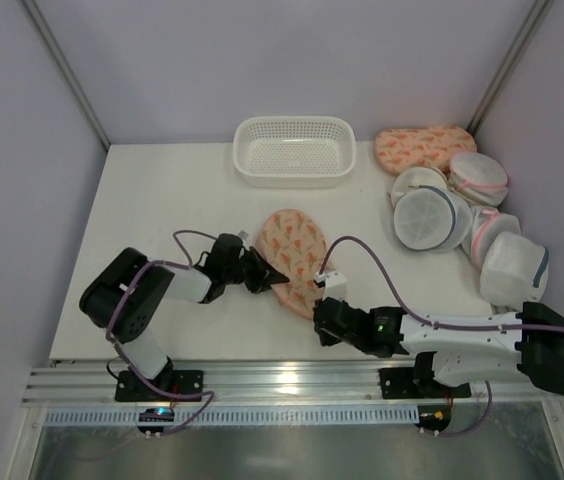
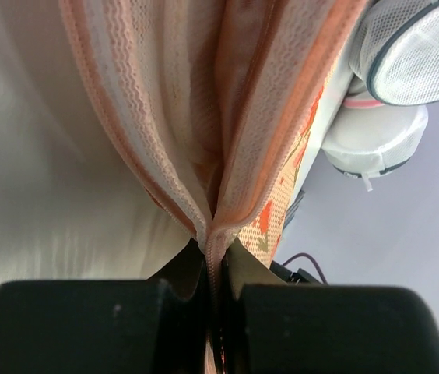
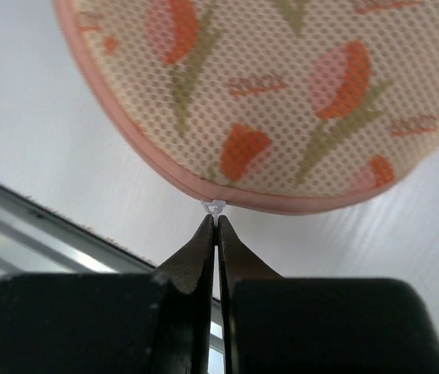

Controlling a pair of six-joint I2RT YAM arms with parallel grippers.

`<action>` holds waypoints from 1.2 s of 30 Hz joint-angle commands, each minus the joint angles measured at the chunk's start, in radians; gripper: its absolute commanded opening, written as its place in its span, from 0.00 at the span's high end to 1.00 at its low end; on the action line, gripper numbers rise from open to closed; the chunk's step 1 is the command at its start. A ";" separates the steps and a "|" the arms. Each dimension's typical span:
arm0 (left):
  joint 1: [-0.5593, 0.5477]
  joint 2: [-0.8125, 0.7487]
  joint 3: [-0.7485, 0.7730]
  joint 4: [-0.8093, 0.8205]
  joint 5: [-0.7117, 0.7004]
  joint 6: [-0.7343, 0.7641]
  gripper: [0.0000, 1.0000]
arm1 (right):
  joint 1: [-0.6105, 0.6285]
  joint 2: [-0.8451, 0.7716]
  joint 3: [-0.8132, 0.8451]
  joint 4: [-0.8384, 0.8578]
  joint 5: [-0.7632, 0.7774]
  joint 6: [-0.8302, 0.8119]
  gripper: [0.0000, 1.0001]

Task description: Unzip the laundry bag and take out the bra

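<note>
The laundry bag (image 1: 297,252), cream-peach with orange-red print and pink edging, lies in the middle of the table. My left gripper (image 1: 262,273) is shut on its left edge; in the left wrist view the gripper (image 2: 216,253) pinches the pink zipper tape (image 2: 213,234) where the two zipper sides meet and part above it. My right gripper (image 1: 322,303) is at the bag's near end. In the right wrist view the gripper (image 3: 217,222) is shut on the small white zipper pull (image 3: 216,208) under the bag's pink rim (image 3: 282,202). The bra is hidden.
A white basket (image 1: 294,150) stands at the back centre. A second printed bag (image 1: 424,146) lies at the back right. Several round white mesh bags (image 1: 432,215) with blue or pink trim are piled along the right side (image 2: 418,47). The table's near edge meets a metal rail (image 1: 292,382).
</note>
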 commanded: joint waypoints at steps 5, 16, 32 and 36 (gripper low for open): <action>0.034 0.070 0.116 -0.100 0.140 0.192 1.00 | -0.030 0.161 0.137 -0.389 0.269 0.193 0.96; 0.042 0.119 0.352 -0.484 0.148 0.482 0.99 | -0.102 0.183 0.192 -0.543 0.412 0.361 0.96; 0.016 -0.446 0.021 -0.596 -0.104 0.303 0.05 | -0.102 0.136 0.135 -0.173 0.234 0.106 0.96; -0.021 -0.668 -0.127 -0.597 -0.136 0.166 0.01 | -0.102 0.094 0.082 0.079 0.026 -0.026 0.96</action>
